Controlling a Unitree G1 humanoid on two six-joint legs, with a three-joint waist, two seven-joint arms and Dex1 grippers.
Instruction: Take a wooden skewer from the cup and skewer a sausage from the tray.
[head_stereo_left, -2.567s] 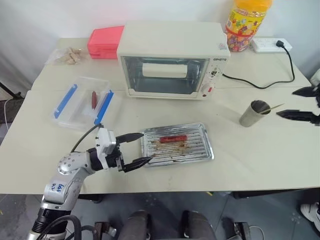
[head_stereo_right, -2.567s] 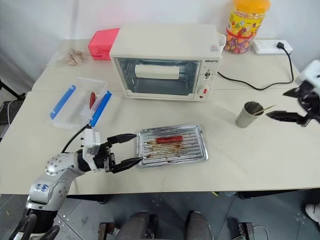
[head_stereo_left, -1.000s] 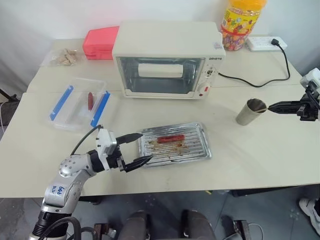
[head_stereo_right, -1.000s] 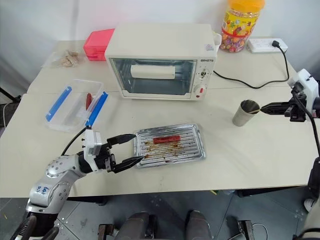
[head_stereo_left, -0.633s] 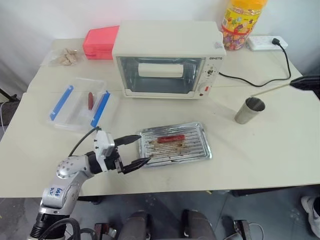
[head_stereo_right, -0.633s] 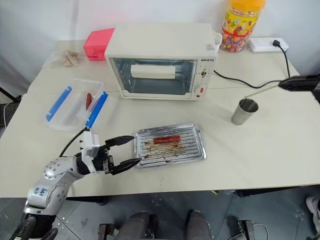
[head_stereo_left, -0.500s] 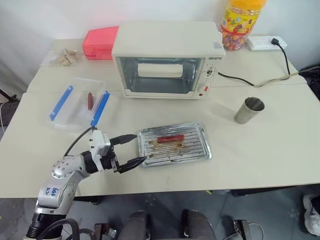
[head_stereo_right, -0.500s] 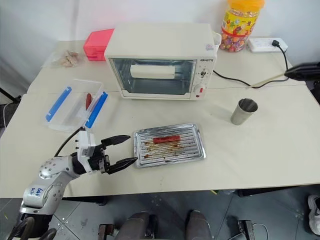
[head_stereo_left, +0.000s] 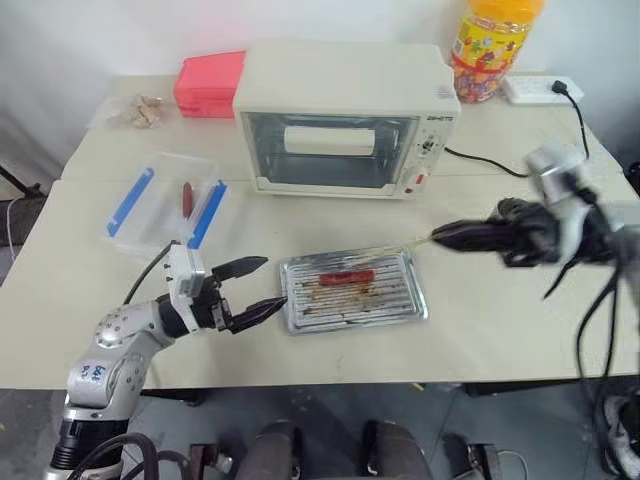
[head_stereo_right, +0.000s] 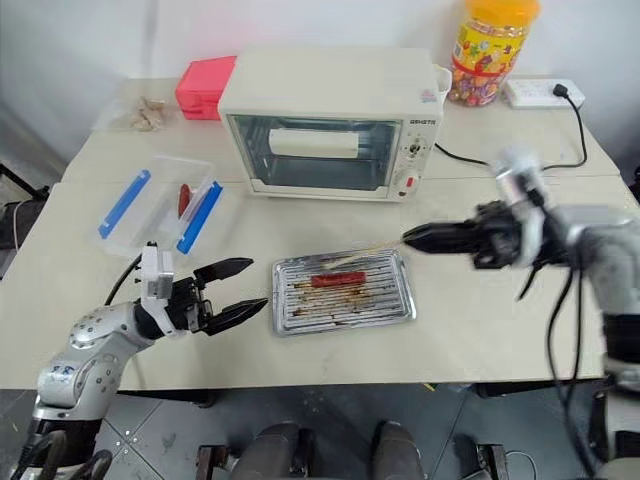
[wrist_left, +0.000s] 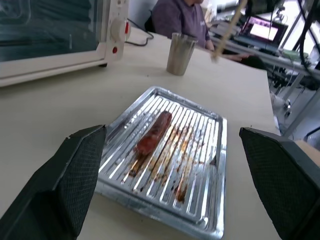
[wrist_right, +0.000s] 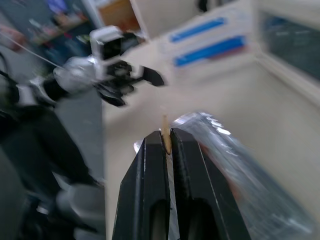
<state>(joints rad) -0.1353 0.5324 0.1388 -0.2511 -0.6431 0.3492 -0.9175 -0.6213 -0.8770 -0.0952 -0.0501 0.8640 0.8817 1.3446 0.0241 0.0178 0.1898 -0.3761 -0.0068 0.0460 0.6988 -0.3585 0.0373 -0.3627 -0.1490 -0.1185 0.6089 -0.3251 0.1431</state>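
The bright red sausage (head_stereo_left: 346, 276) lies on the ridged, grease-stained tray (head_stereo_left: 417, 303) at the table's front middle. My right gripper (head_stereo_right: 408, 240) reaches in from the right, level and just above the tray's far right corner. It is shut on the wooden skewer (head_stereo_right: 370, 252), whose thin free end slants over the tray toward the sausage. Off the tray's left end my left gripper (head_stereo_left: 272, 283) stands wide open and holds nothing. The silvery cup (wrist_left: 180, 53) stands upright beyond the tray in the left wrist view.
A cream toaster oven (head_stereo_left: 345, 120) stands behind the tray. A clear box with blue clips (head_stereo_left: 165, 200) holds a darker sausage at the left. At the back are a pink box (head_stereo_left: 210, 82), a candy jar (head_stereo_left: 495, 45) and a power strip (head_stereo_left: 535, 88) with its cable.
My right arm has swung in from the far right edge to the tray's right end, carrying the skewer. It now covers the cup in the eye views. The left gripper has drawn back a little from the tray.
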